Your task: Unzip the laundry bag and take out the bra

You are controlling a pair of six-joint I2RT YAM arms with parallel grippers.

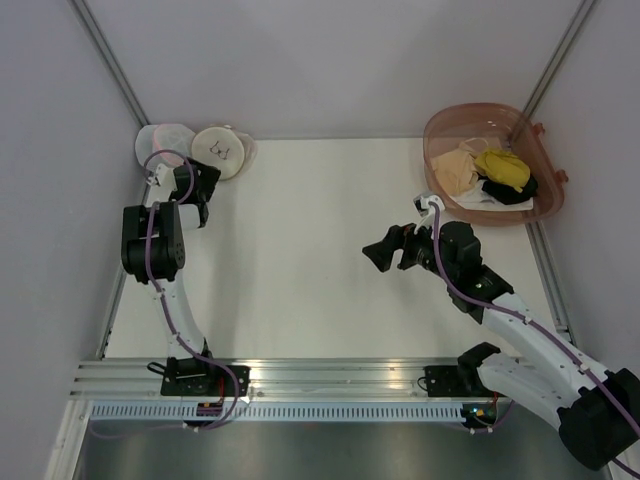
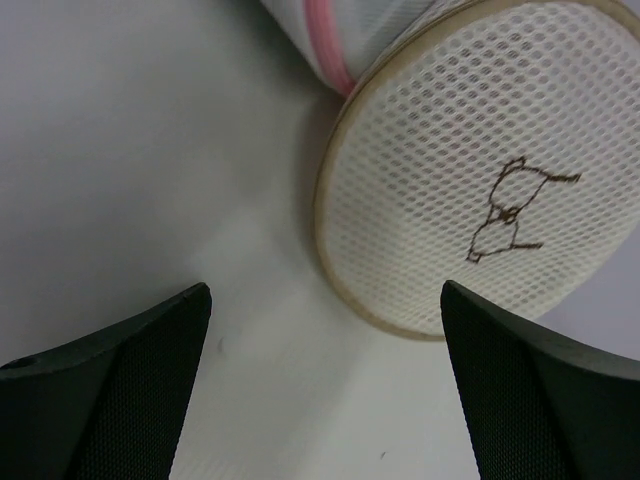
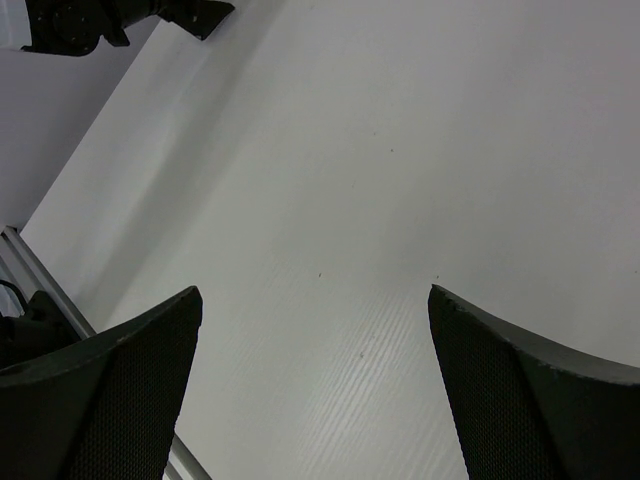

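Note:
The laundry bag (image 1: 222,150) is a round cream mesh bag at the table's far left, its face printed with a small dark bra outline. In the left wrist view the laundry bag (image 2: 470,180) fills the upper right, tilted up on its rim. My left gripper (image 1: 207,195) hovers just in front of it, open, and the left gripper (image 2: 325,300) has only bare table between its fingers. My right gripper (image 1: 385,250) is open over the middle of the table, pointing left, and in its own view the right gripper (image 3: 315,295) holds nothing. The bra is hidden.
A whiter round bag (image 1: 165,145) with a pink band leans beside the laundry bag; that whiter bag (image 2: 330,30) shows at the top of the left wrist view. A pink basket (image 1: 440,125) at the far right holds beige, yellow and black garments. Walls enclose the table.

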